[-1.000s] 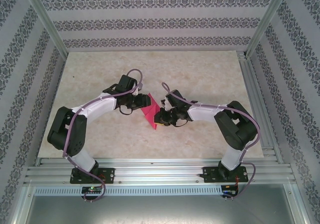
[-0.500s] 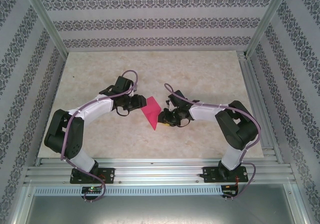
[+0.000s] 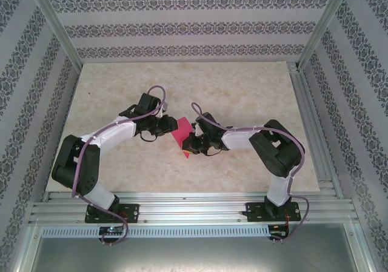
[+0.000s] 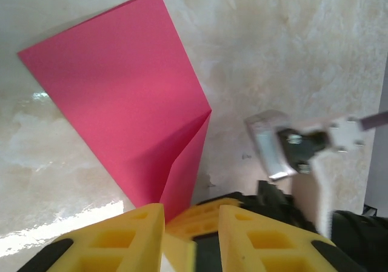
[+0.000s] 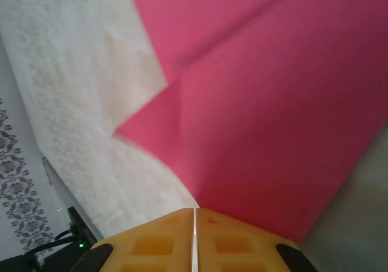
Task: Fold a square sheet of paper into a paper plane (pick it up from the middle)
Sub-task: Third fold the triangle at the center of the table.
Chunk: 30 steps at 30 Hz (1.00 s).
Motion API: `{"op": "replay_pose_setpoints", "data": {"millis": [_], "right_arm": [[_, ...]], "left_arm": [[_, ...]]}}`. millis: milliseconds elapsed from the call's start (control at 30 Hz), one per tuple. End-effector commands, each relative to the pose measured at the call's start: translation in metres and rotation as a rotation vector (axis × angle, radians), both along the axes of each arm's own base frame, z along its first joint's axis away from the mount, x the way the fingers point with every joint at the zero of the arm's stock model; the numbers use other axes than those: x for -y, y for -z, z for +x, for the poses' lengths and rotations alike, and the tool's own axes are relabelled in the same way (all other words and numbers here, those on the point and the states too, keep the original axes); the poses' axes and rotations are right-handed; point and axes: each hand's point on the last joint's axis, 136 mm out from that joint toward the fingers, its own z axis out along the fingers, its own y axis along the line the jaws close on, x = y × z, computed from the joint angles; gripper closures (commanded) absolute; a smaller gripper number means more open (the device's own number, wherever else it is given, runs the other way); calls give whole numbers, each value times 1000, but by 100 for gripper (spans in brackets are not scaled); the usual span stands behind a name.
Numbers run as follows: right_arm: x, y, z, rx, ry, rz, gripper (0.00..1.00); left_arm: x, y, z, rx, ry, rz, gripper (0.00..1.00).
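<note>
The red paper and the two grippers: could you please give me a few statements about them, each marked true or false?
1. The paper lies on the table between the two grippers. True.
2. The paper is a flat, unfolded square. False: it is folded, with doubled layers and a crease showing.
3. The right gripper has its fingers pressed together. True.
4. The left gripper is closed tight. False: a gap shows between its fingers.
</note>
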Motion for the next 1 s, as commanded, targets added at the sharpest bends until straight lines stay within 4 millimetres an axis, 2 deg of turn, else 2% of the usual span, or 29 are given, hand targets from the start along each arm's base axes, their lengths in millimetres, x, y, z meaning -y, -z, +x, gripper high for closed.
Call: {"op": "replay_pose_setpoints", "data": {"millis": [0, 100, 200, 367, 467, 500, 567, 700, 733, 800, 967], "right_arm": [[7, 32, -13, -55, 13, -63, 90], [14, 44, -18, -64, -3, -136, 89], [10, 34, -15, -40, -7, -113, 89], [-5, -26, 0, 81, -40, -16, 79], [3, -54, 14, 143, -6, 14, 74], [14, -55, 19, 157, 16, -27, 67], [39, -47, 26, 177, 34, -139, 68], [58, -42, 42, 180, 85, -160, 59], [61, -41, 46, 176, 100, -160, 54], [60, -39, 54, 169, 111, -134, 63], [47, -35, 61, 138, 115, -57, 63]], "left_arm": [[4, -14, 3, 27, -3, -61, 69], [2, -12, 3, 27, -7, -53, 69], [3, -11, 3, 20, -7, -57, 69], [6, -7, 4, 7, -7, -65, 68], [1, -5, 7, 10, -32, -43, 68], [-1, -3, 7, 8, -41, -32, 68], [1, -3, 7, 9, -41, -47, 66], [14, 0, 3, -16, -20, -116, 65], [20, 0, 2, -17, -2, -143, 65], [29, 2, -2, -43, 32, -171, 68], [49, 12, -12, -89, 80, -201, 72]]}}
